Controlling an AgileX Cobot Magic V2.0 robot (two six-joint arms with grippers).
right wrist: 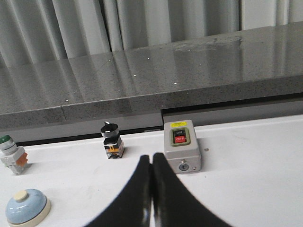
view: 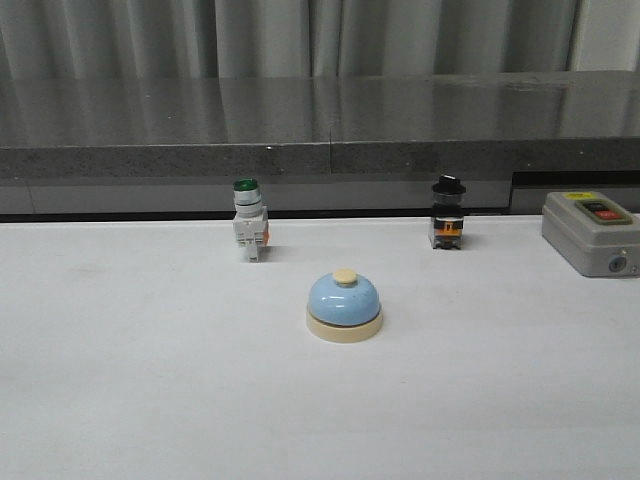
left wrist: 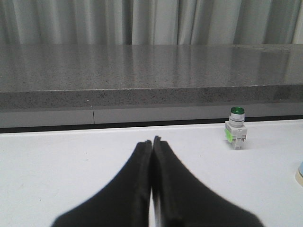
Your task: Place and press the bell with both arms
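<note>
The light-blue bell [view: 343, 305] with a cream base and cream button stands upright on the white table, near the middle in the front view. It also shows in the right wrist view, the bell [right wrist: 27, 206], well to the side of my right gripper [right wrist: 151, 157], which is shut and empty. A sliver of the bell [left wrist: 300, 173] shows at the frame edge of the left wrist view. My left gripper [left wrist: 152, 142] is shut on nothing, apart from the bell. Neither arm appears in the front view.
A green-capped white pushbutton switch [view: 249, 231] stands behind the bell to the left, a black-knobbed switch [view: 447, 217] behind to the right. A grey box with red and black buttons [view: 590, 232] sits at the far right. A dark stone ledge [view: 320, 130] runs along the table's back.
</note>
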